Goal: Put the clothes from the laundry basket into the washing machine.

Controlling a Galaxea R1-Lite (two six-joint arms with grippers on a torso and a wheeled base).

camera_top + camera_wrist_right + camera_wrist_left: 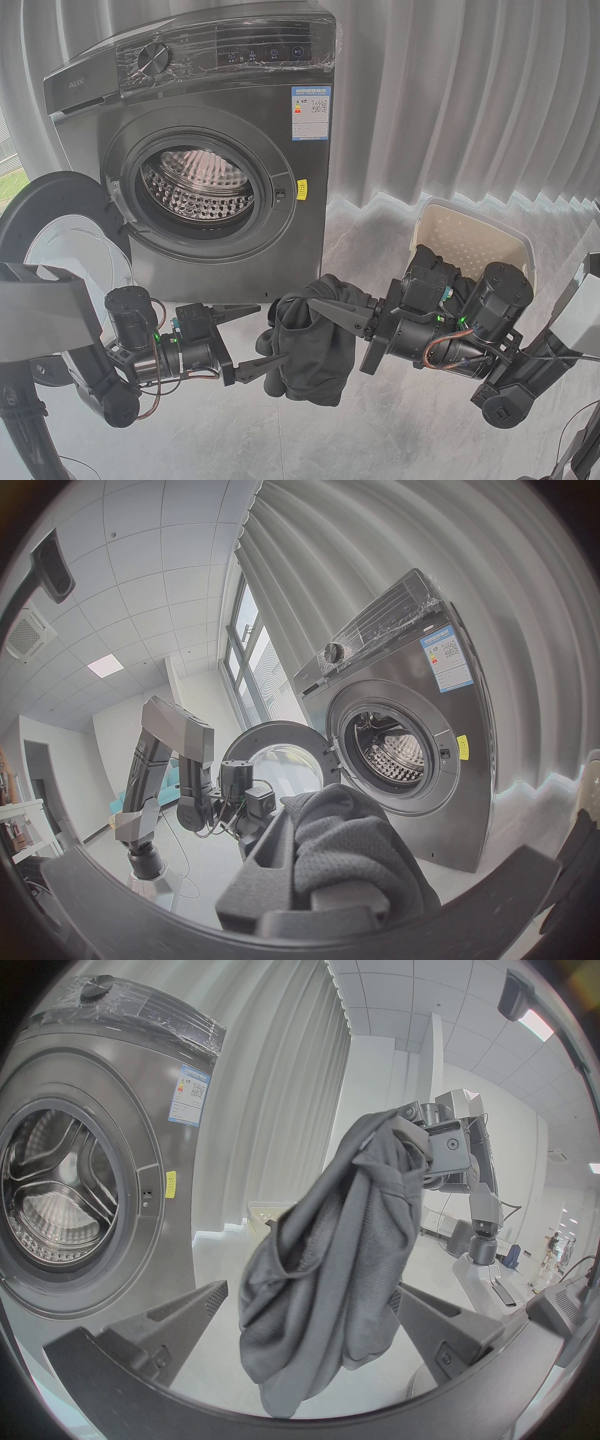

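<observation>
Nearest, in mid-air before the washing machine (250, 262): dark grey garment (312, 356), pinched at its top by the right gripper (325, 312), jaws clenched on the cloth. Bunched and creased, drooping in loose folds, with a fine knit texture close up in the left wrist view. Flanked low down by the left gripper (270, 334), jaws released and spread wide on either side of the hanging folds; hard to tell whether touching the fabric.

Off to the right and a little farther, on the floor: pale laundry basket (475, 215), wall patterned with small stars, holding more dark clothes (431, 259), partly hidden behind the right arm.

Farther back, the washing machine with round door (56, 206) swung open to the left and perforated steel drum (197, 181) lit through the port. On the front, a blue-and-white label (310, 112) with a square code, print too small to read, and a small yellow sticker (302, 189) beside the port. Up top, a dial (153, 59) and touch panel under crinkled plastic film. Behind all, pleated white curtain (469, 94).
</observation>
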